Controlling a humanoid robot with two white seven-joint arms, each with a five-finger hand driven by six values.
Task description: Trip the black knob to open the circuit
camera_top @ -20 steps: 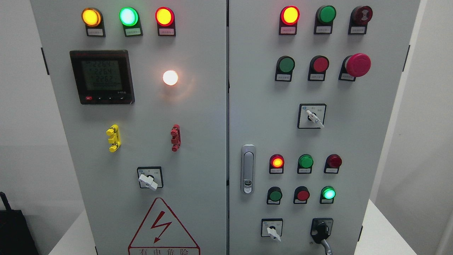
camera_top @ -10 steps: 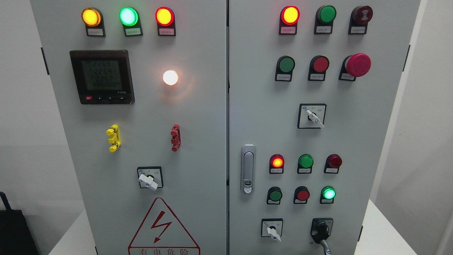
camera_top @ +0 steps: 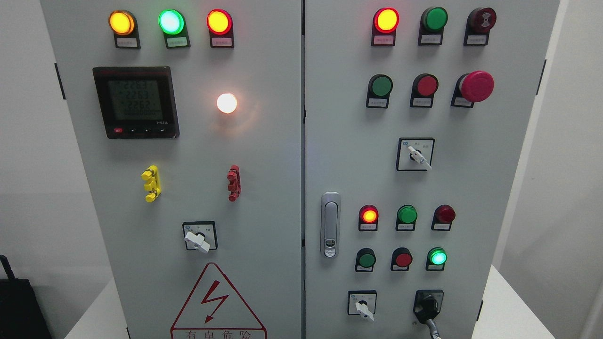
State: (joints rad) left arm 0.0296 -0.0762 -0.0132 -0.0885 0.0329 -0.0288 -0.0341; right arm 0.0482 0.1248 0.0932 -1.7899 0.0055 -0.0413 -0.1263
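Observation:
The black knob (camera_top: pixel 427 306) sits at the lower right of the grey cabinet's right door (camera_top: pixel 348 155), on a black square plate. Its handle points down and slightly right, toward the picture's bottom edge. A white-handled selector switch (camera_top: pixel 362 306) is just left of it. Neither of my hands shows in the head view.
The cabinet holds lit pilot lamps, green and red push buttons, a red mushroom stop button (camera_top: pixel 476 86), a meter (camera_top: pixel 135 102), white selector switches (camera_top: pixel 415 154) (camera_top: pixel 199 238), yellow and red terminals and a silver door latch (camera_top: pixel 330 225). It stands on a white table (camera_top: pixel 509 310). A black bag (camera_top: pixel 21 306) sits at lower left.
The meter's digits have changed slightly. Nothing else has visibly moved.

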